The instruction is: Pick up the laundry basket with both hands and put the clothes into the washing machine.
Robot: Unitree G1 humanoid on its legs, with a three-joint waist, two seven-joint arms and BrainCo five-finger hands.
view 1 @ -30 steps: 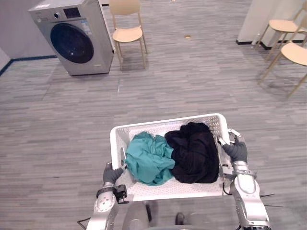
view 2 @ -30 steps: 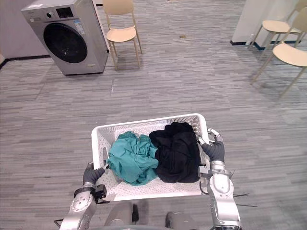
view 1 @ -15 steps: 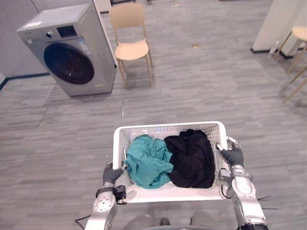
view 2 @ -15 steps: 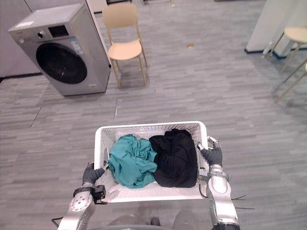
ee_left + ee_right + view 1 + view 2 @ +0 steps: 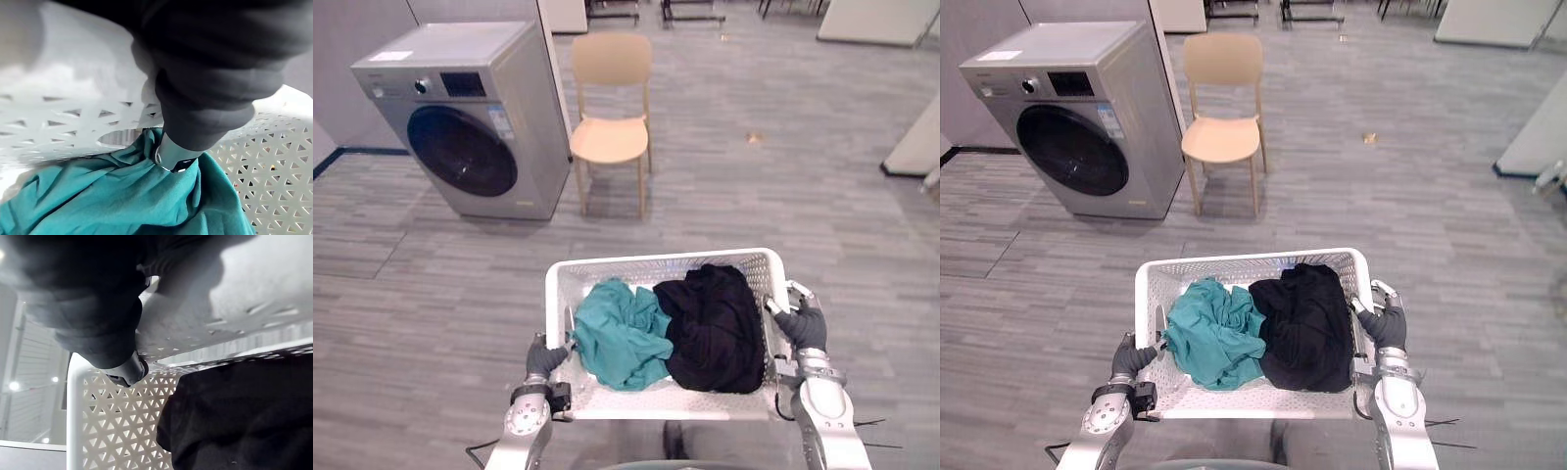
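White laundry basket (image 5: 656, 262) is held level, left robot hand (image 5: 546, 357) and right robot hand (image 5: 800, 326) each curled round one end, so the clothes (image 5: 622, 333) are not spilled.

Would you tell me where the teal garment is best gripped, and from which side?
Take the teal garment by its raised, bunched folds, probably from straight above: the basket walls block every side and the black garment lies against its right. The left hand is nearest, though it and the right hand both grip the basket.
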